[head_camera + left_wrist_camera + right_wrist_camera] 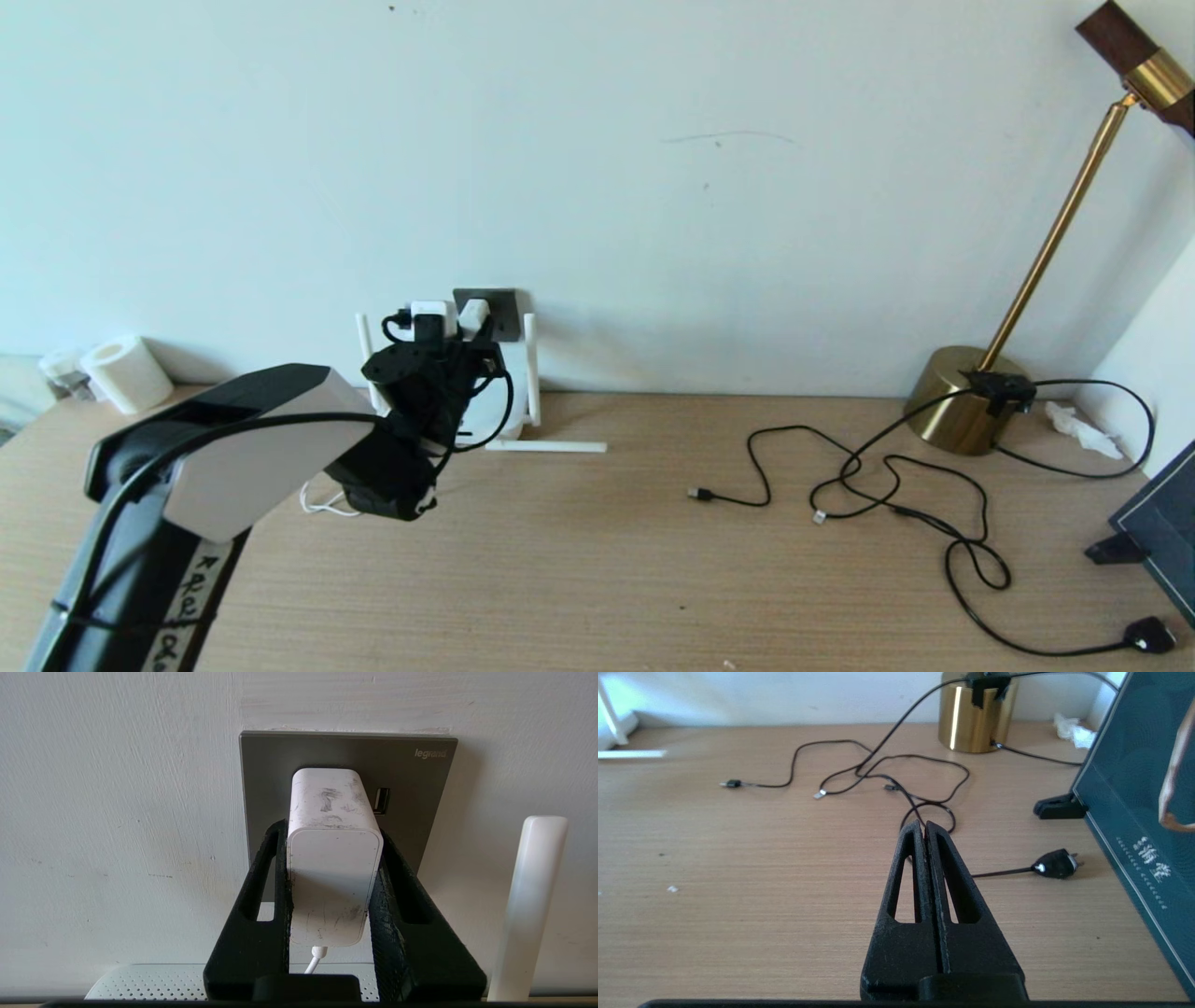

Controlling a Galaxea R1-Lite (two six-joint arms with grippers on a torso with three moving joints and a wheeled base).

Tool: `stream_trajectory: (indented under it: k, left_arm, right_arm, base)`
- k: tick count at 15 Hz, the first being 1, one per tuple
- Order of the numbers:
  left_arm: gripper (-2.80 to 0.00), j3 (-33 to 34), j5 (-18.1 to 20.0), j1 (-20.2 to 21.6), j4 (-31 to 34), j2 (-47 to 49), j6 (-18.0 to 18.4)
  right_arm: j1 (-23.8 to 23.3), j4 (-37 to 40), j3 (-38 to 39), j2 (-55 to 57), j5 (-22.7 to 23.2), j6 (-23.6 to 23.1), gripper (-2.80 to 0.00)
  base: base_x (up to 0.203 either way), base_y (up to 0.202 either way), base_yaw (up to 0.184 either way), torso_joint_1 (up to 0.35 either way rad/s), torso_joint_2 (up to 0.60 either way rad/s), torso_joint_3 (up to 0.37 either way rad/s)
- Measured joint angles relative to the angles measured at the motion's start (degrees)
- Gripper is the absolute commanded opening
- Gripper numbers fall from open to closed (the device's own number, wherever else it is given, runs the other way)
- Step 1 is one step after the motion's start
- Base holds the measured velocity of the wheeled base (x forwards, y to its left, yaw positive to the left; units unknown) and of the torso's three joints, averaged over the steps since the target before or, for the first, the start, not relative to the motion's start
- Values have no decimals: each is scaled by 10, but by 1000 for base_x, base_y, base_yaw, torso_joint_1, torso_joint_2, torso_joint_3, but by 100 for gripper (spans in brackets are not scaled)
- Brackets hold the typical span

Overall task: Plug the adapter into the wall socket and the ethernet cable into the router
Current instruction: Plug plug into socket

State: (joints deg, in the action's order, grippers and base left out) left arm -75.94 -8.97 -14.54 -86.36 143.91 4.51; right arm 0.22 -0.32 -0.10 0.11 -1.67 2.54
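Left tool (334, 858), with its black textured fingers (397, 905), grips the small white rounded plastic adapter (332, 858), scuffed on its top face, pressed against the dark grey square wall socket (411, 788). Its arm reaches forward to the wall above the white perforated router (145, 982). Right tool (926, 833) hangs pressed together over the wood-grain table (738, 882).

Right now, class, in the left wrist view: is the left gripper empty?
No: the left gripper is shut on the adapter, holding it at the wall socket.

A brass lamp (971, 397), its black plug (1150, 635), a tissue roll (126, 373) on the desk (597, 579).
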Motion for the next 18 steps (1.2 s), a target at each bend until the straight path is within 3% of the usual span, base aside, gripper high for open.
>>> stream_trajectory:
  k: [18]
  left_arm:
    - [-280, 3, -1, 0, 5, -4, 4]
  right_arm:
    - [0, 0, 0, 0, 0, 0, -280]
  base:
    - [0, 0, 0, 0, 0, 0]
